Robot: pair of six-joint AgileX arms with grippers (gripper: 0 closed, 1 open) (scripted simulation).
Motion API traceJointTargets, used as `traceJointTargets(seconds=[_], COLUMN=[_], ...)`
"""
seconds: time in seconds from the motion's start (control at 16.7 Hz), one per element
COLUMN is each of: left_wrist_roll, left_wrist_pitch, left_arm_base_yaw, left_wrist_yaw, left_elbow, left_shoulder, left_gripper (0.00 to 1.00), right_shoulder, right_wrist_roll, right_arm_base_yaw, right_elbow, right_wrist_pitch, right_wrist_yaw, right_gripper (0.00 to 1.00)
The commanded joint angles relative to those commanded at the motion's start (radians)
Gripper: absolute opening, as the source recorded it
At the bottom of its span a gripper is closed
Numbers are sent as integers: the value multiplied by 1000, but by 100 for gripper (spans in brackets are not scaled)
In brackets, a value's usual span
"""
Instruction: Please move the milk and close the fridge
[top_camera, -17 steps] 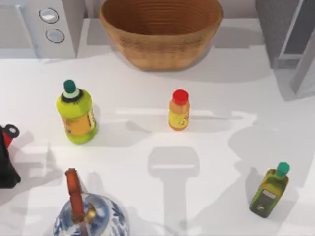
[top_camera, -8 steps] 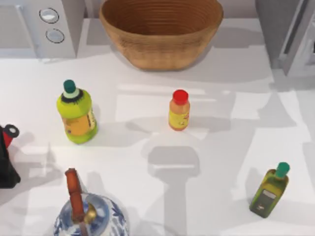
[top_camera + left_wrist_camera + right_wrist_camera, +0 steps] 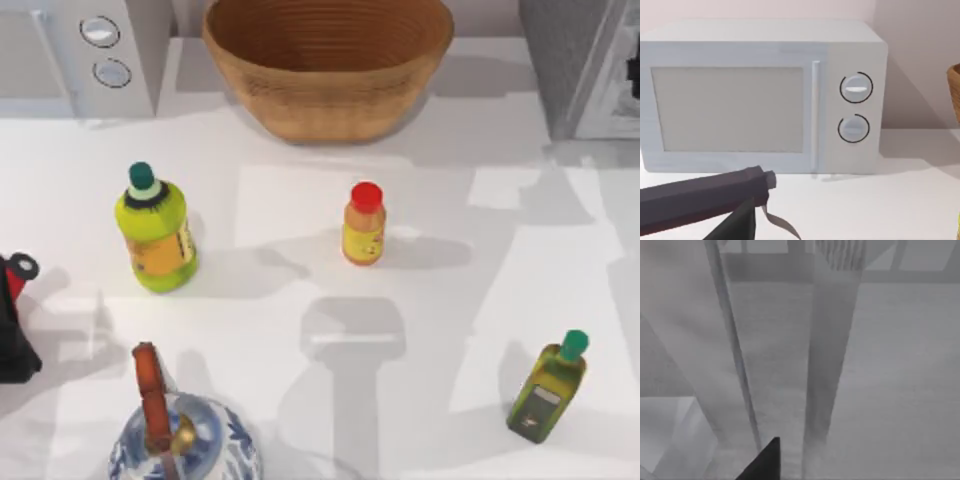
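Fridge (image 3: 560,60) at the table's (image 3: 450,300) far right corner, dark textured side turned toward the basket, paler door panel just right of it, near flush with the cabinet; right gripper (image 3: 634,68) a dark sliver at the right edge, up against that pale panel; from the right wrist, grey fridge panels (image 3: 890,365) very close, with a dark tip of the gripper (image 3: 765,462) low before them; open or closed, cannot tell.

Left gripper (image 3: 752,200) held low over the table, facing the microwave (image 3: 765,100); spread or pressed together, cannot tell.

Microwave (image 3: 90,50) at the far left corner, two round knobs on its front; wicker basket (image 3: 328,70) between it and the fridge, at the back; blue-and-white teapot (image 3: 185,445) with a brown handle at the near edge, left of centre; dark red-tipped shape (image 3: 12,320) at the left edge, cannot tell what; yellow-green bottle (image 3: 155,230) with a green cap upright on the left; olive bottle (image 3: 545,390), green-capped, near right, well apart from the fridge; orange bottle (image 3: 364,225) with a red cap upright mid-table; open table between these bottles and the fridge.
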Motion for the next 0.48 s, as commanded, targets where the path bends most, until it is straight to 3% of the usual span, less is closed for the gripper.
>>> traceJointTargets(seconds=[0.24,0.48], left_wrist_roll=[0,0], left_wrist_pitch=[0,0], left_arm_base_yaw=[0,0], left_wrist_yaw=[0,0], left_elbow=[0,0], left_shoulder=[0,0], left_gripper=[100,100], right_shoulder=[147,215], right_wrist_roll=[2,3], right_arm_base_yaw=[0,1], right_elbow=[212,280], right_wrist_pitch=[-33,-58], right_wrist_yaw=[2,3], right_gripper=[100,100])
